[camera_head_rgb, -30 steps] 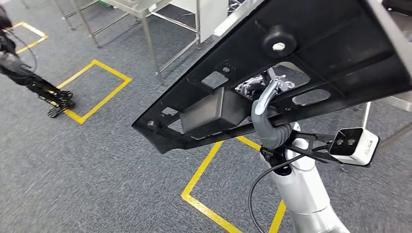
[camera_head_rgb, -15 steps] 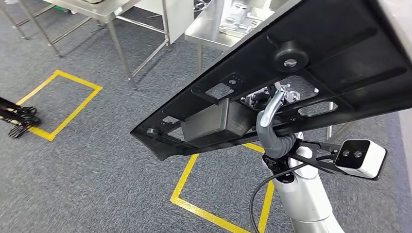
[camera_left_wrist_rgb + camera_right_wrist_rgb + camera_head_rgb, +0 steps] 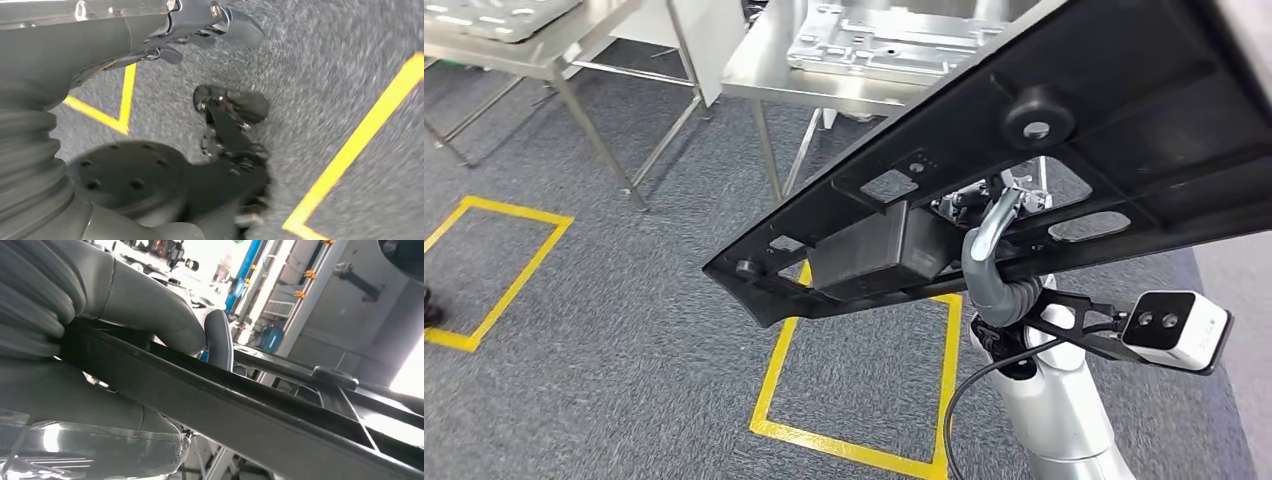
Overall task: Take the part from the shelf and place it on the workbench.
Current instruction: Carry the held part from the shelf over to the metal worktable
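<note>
Carriage is the step in hand, judging by the scene: the black panel part (image 3: pixel 1064 150) is off the shelf and up in the air, gripped by the right robot hand (image 3: pixel 989 265), and the steel table (image 3: pixel 769 70) lies ahead of it, beyond a patch of grey carpet (image 3: pixel 604 350) marked with yellow floor tape (image 3: pixel 774 365).

In the head view the part is a long, flat, black moulded panel with cut-outs, a round boss and a boxy block on its underside. Its long axis runs on a slant, from its low narrow tip near the picture's middle-left up toward the upper right, where it passes out of frame. The right robot hand comes up from below, with the grey thumb hooked over the panel's near edge; the right wrist view shows thumb and fingers (image 3: pixel 217 337) clamped across that edge (a firm-looking pinch, as far as can be told).

The table stands ahead and to the left of the held part, already carrying a grey metal plate (image 3: pixel 894 40). The panel's low tip points down to the left, not at the table.

The left robot hand (image 3: pixel 190 25) hangs over the carpet, holding nothing; its fingers are spread.
</note>
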